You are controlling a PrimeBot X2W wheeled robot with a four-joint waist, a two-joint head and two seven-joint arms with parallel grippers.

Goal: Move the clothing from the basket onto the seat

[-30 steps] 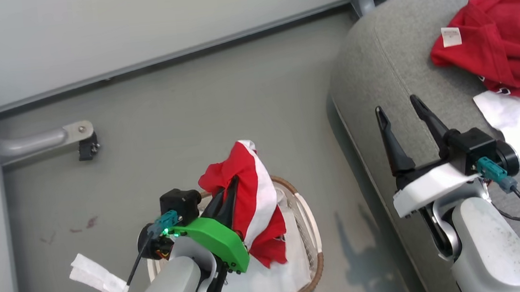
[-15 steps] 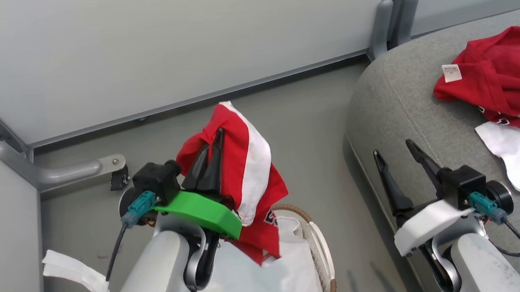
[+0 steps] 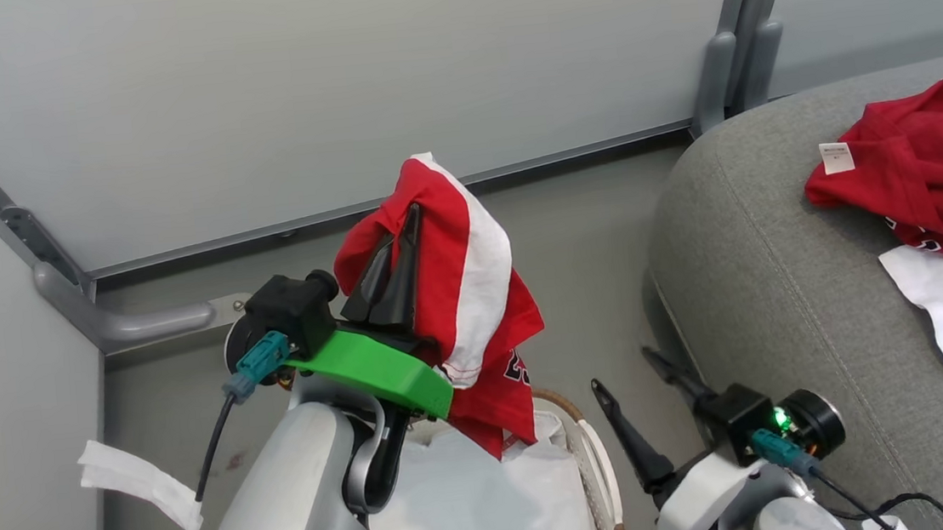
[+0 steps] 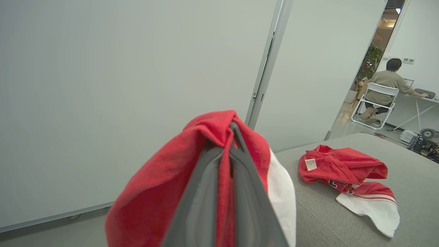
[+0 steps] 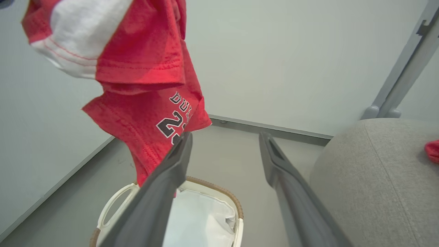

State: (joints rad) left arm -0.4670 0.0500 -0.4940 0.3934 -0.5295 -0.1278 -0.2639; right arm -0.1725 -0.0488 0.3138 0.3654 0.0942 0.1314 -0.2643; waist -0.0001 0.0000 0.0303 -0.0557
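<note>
My left gripper (image 3: 401,237) is shut on a red garment with a white panel (image 3: 474,299). The garment hangs in the air above the basket (image 3: 601,476), and its lower edge with dark numbers (image 5: 171,127) hangs just over the rim. In the left wrist view the cloth (image 4: 164,192) is pinched between the closed fingers (image 4: 205,192). The white liner (image 5: 199,223) lies inside the basket (image 5: 219,188). A second red-and-white garment (image 3: 924,166) lies on the grey seat (image 3: 779,272) to the right. My right gripper (image 3: 622,371) stands open and holds nothing, low between basket and seat.
Pale wall panels close the back and left. A grey post (image 3: 727,63) stands by the seat's corner and a metal bracket (image 3: 135,324) juts out at floor level on the left. Far off, a person sits on a white chair (image 4: 377,99) at a desk.
The head camera has tilted up. My left gripper has lifted the red garment clear of the basket. My right gripper has moved from over the seat's edge to beside the basket.
</note>
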